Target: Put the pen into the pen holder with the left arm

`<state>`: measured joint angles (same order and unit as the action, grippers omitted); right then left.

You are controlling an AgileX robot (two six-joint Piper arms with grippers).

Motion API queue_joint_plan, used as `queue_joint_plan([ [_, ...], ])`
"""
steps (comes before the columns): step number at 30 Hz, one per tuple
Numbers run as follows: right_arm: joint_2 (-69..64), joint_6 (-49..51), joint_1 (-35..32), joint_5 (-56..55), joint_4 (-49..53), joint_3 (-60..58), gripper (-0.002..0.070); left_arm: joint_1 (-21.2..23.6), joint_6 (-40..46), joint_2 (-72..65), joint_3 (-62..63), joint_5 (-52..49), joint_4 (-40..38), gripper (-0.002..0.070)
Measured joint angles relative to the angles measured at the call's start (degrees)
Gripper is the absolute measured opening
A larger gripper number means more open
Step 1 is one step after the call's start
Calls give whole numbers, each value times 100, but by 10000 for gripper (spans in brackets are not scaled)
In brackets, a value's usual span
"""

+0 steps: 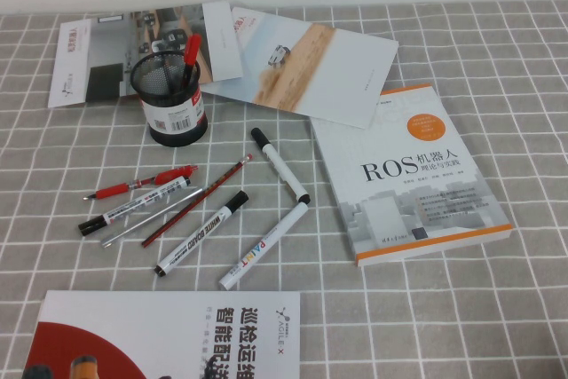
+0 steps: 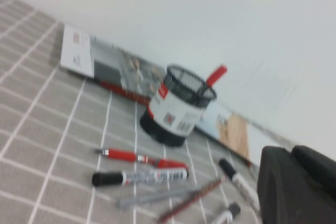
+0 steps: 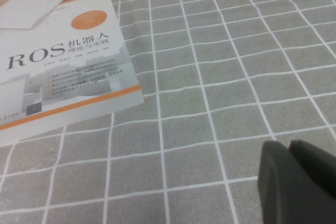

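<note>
On the near edge of the counter [image 1: 497, 326], covered in grey cloth with a white grid, lies a glossy white and red booklet [image 1: 169, 335]. Beyond it the writing things are fanned out: two white black-capped markers [image 1: 202, 232], a third marker [image 1: 279, 164] farther on, a thin dark-red pencil [image 1: 197, 201], a clear-barrelled pen [image 1: 133, 202] and a slim red ballpoint [image 1: 140, 184] with a thin metal tip. To the right rests a white, orange-trimmed ROS book [image 1: 408, 175].

Farther back stands the pen holder [image 1: 171, 97], a black wire-mesh cylinder with a white barcode label. The pen [image 1: 190, 51] leans inside it, its red cap poking above the rim. Flat brochures [image 1: 293, 64] lie behind.

The left hand [image 2: 294, 187] shows only as a dark rounded bulk in its wrist view, away from the holder; its fingers are together. The right hand [image 3: 299, 182] hangs over bare cloth beside the book, and its fingers are likewise together.
</note>
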<state>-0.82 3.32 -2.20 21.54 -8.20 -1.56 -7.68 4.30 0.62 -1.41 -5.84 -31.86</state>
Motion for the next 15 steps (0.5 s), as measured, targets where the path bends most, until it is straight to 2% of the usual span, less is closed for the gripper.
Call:
queue_joint_plan([
  [8, 0, 0, 0, 0, 0, 0, -15, 0, -23, -62, 114, 276, -161, 0],
  [11, 0, 0, 0, 0, 0, 0, -15, 0, 2, -654, 655, 162, -162, 0],
  [15, 0, 0, 0, 0, 0, 0, -15, 0, 158, -1944, 1845, -684, 148, 0],
])
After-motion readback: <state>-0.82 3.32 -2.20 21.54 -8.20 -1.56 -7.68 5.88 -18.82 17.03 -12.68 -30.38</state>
